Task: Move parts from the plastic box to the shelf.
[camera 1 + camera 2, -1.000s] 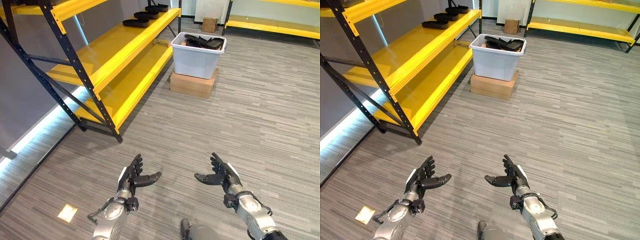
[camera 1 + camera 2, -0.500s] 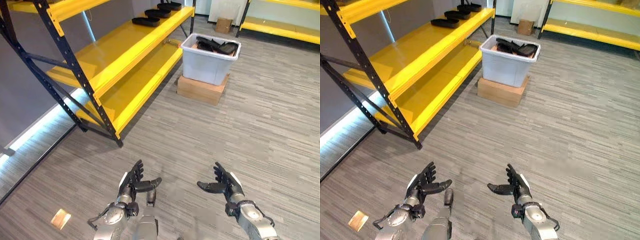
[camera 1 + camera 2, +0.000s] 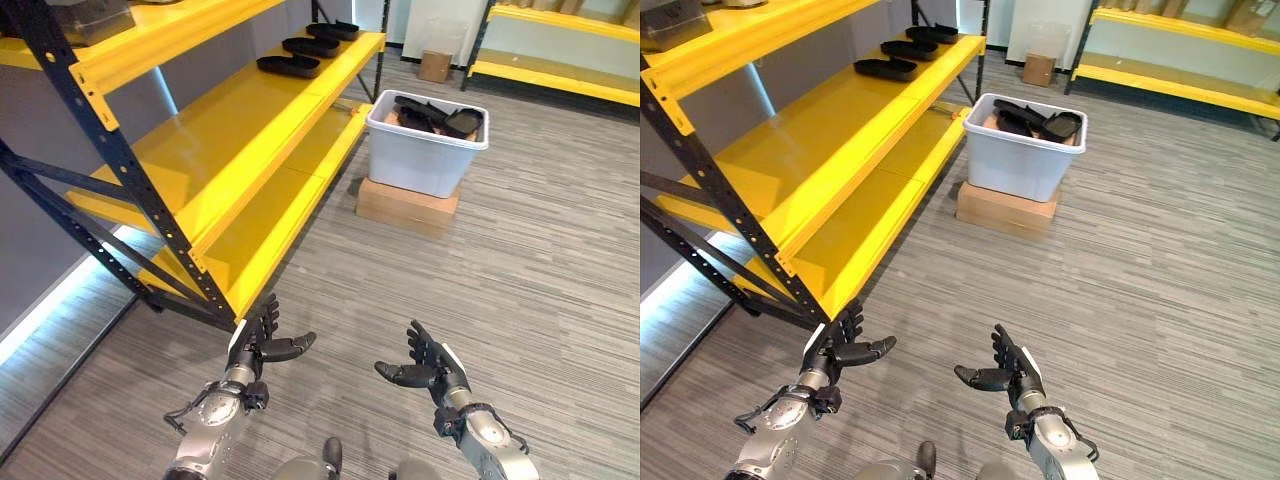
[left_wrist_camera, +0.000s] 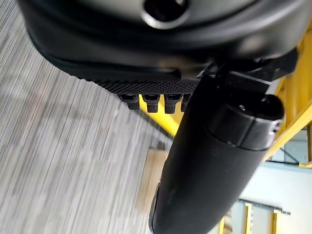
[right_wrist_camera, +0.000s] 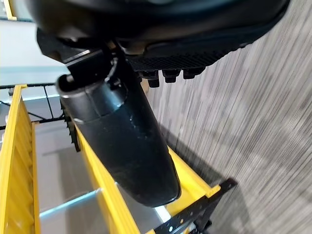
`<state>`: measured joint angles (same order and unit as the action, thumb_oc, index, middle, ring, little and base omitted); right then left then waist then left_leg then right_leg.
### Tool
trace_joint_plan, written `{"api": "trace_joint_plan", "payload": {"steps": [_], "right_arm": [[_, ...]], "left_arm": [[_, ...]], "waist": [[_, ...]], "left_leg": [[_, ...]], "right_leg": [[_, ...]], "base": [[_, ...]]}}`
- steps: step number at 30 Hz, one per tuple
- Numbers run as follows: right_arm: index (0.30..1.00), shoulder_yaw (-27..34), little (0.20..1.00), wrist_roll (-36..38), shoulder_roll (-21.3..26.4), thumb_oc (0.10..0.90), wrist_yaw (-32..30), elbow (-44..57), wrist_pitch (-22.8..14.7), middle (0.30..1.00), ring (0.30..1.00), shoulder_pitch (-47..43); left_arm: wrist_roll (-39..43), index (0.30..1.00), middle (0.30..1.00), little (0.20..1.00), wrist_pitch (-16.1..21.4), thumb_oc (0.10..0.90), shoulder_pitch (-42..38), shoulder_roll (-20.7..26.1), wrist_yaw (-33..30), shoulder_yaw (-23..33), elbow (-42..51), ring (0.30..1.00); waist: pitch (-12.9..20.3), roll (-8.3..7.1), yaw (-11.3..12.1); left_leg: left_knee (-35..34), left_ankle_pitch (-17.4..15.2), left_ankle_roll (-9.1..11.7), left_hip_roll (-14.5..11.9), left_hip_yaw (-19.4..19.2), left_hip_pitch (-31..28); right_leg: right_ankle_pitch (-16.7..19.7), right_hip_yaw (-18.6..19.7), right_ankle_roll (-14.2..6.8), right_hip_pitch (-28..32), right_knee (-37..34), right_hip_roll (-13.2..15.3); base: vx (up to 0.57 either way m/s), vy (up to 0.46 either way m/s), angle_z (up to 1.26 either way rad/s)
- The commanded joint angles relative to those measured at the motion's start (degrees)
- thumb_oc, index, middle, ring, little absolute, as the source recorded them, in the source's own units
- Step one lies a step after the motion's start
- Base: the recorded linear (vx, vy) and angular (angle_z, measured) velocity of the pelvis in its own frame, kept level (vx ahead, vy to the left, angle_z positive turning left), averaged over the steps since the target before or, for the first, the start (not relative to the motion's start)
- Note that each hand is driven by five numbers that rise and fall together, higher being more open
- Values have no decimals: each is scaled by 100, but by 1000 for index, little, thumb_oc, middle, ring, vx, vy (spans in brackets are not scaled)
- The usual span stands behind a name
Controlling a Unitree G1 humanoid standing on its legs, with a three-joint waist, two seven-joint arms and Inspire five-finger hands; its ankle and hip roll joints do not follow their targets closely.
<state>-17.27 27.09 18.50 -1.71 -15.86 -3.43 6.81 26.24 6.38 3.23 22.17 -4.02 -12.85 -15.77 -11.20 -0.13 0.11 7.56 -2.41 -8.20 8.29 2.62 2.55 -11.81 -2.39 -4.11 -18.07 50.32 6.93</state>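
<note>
A white plastic box stands on a cardboard carton on the floor, well ahead of me, with several black parts piled in it. The yellow shelf runs along my left; three black parts lie on its middle level at the far end. My left hand hangs low in front, open and empty, close to the shelf's near post. My right hand is level with it, also open and holding nothing.
The shelf's black post and diagonal braces stand close on my left. A second yellow rack lines the far wall, with a small cardboard box beside it. Grey plank floor stretches between me and the box.
The whole view has shifted: the camera has moved forward and nearer the shelf, so the box and shelf look closer. Both hands stay open and empty.
</note>
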Motion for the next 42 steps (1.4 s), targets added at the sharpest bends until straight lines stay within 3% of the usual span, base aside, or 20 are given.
{"api": "trace_joint_plan", "payload": {"steps": [1,2,3,4,7,12,18,19,20,21,25,27,28,29,31,33,34,36,38,42], "right_arm": [[1000,211,1000,-83,57,900,-30,326,-527,1000,1000,-383],[1000,210,1000,-82,58,900,-30,325,-528,1000,1000,-384],[1000,219,1000,-69,82,900,-78,303,-521,1000,1000,-439],[1000,220,1000,-69,83,900,-78,303,-521,1000,1000,-439],[1000,216,1000,-197,158,900,-77,260,-489,1000,1000,-501],[1000,171,1000,-291,229,900,-65,263,-418,1000,1000,-484],[1000,67,1000,-247,332,900,22,309,-408,1000,1000,-453],[1000,61,1000,-204,336,900,8,285,-408,1000,1000,-449],[1000,21,1000,-171,388,900,10,257,-430,1000,1000,-495],[1000,21,1000,-170,389,900,10,254,-432,1000,1000,-498],[1000,-80,1000,-136,536,900,9,280,-483,1000,1000,-575],[1000,-50,1000,-160,637,900,-52,326,-528,1000,1000,-584],[1000,-38,1000,-209,672,900,-133,325,-516,1000,1000,-577],[1000,-36,1000,-209,670,900,-133,326,-514,1000,1000,-577],[1000,40,1000,-194,698,900,-168,366,-531,1000,1000,-536],[1000,132,1000,-208,691,900,-176,364,-584,1000,1000,-496],[1000,132,1000,-208,693,900,-176,364,-585,1000,1000,-490],[1000,141,1000,-244,630,900,-200,316,-612,1000,1000,-423],[1000,148,1000,-360,497,900,-69,375,-546,1000,1000,-310],[1000,148,1000,-368,408,900,-26,434,-495,1000,1000,-307]], "left_arm": [[-59,1000,1000,1000,476,900,-181,177,119,84,455,1000],[-58,1000,1000,1000,478,900,-182,176,119,83,452,1000],[-50,1000,1000,1000,479,900,-222,155,102,78,343,1000],[-49,1000,1000,1000,480,900,-224,153,103,77,341,1000],[-58,1000,1000,1000,519,900,-200,110,143,125,270,1000],[-83,1000,1000,1000,502,900,-130,63,186,136,201,1000],[-46,1000,1000,1000,482,900,-65,22,186,116,357,1000],[-38,1000,1000,1000,485,900,-85,13,175,104,390,1000],[0,1000,1000,1000,501,900,-146,-10,152,65,404,1000],[0,1000,1000,1000,503,900,-149,-12,152,64,401,1000],[104,1000,1000,1000,481,900,-181,-44,121,41,444,1000],[173,1000,1000,1000,467,900,-143,-35,113,59,453,1000],[183,1000,1000,1000,424,900,-27,-74,98,87,486,1000],[183,1000,1000,1000,423,900,-29,-72,98,86,487,1000],[201,1000,1000,1000,420,900,61,-111,88,111,491,1000],[187,1000,1000,1000,477,900,56,-90,122,79,403,1000],[185,1000,1000,1000,479,900,58,-93,121,75,399,1000],[59,1000,1000,1000,488,900,54,-83,109,27,359,1000],[36,1000,1000,1000,511,900,-74,-53,148,-10,316,1000],[8,1000,1000,1000,544,900,-273,1,152,-59,280,1000]], "waist": [[167,-41,-114],[151,-30,-122],[133,-106,-139],[115,-90,-147],[59,-175,-123],[139,-166,-163],[441,65,-319],[484,102,-349],[523,128,-351],[533,131,-355],[476,-4,-206],[320,-195,-104],[151,-230,127],[158,-243,120],[66,-261,247],[83,-204,316],[73,-225,335],[100,-81,487],[149,18,400],[229,-38,367]], "left_leg": [[194,-407,508,-655,-29,-208],[197,-420,510,-666,-17,-229],[331,-705,600,-621,-33,-383],[344,-723,602,-636,-22,-400],[1030,-1265,835,-672,-50,-657],[1364,-1588,1010,-886,-62,-1094],[891,-731,1336,-1604,139,-1799],[763,-486,1390,-1736,179,-1846],[930,104,1440,-1912,322,-1668],[924,109,1445,-1917,328,-1659],[2622,1309,1353,-1956,494,-830],[3508,1418,1164,-1956,356,-216],[3840,966,1062,-1683,436,170],[3837,980,1056,-1666,439,188],[3500,458,1055,-1357,316,840],[1601,366,1151,-1547,-37,1201],[1521,384,1152,-1535,-71,1129],[-142,897,1255,-1527,179,1153],[-133,894,1230,-1561,0,946],[95,584,1111,-1389,-137,847]], "right_leg": [[927,-219,-172,429,-2228,135],[924,-235,-169,464,-2244,126],[1045,-382,-245,426,-3228,392],[1050,-402,-244,467,-3254,378],[1569,-858,-512,518,-4667,962],[1879,-1135,-652,497,-4694,1149],[1493,-1078,-380,333,-3724,641],[1358,-1071,-318,310,-3575,537],[1160,-976,-174,316,-3517,338],[1156,-982,-169,306,-3513,336],[851,-825,269,745,-3821,-88],[794,-774,454,1072,-4060,-147],[733,-653,483,1413,-4290,-233],[748,-658,479,1407,-4304,-217],[737,-574,380,1698,-4537,-182],[616,-590,214,1940,-4671,-172],[602,-570,213,1961,-4669,-151],[389,-473,134,2262,-4641,-263],[69,-511,87,2368,-4163,-210],[85,-545,-41,2268,-3788,17]], "base": [[309,-2,39],[321,-75,44],[239,-61,40],[361,-108,37],[449,-171,21],[370,-157,14],[381,-262,3],[269,-263,-3],[264,-261,9],[255,-264,20],[249,-282,-33],[268,-318,-51],[234,-188,-42],[241,-86,-31],[222,-13,-57],[345,97,-19],[346,148,-8],[403,170,-45],[384,223,-70],[200,129,-47]]}}
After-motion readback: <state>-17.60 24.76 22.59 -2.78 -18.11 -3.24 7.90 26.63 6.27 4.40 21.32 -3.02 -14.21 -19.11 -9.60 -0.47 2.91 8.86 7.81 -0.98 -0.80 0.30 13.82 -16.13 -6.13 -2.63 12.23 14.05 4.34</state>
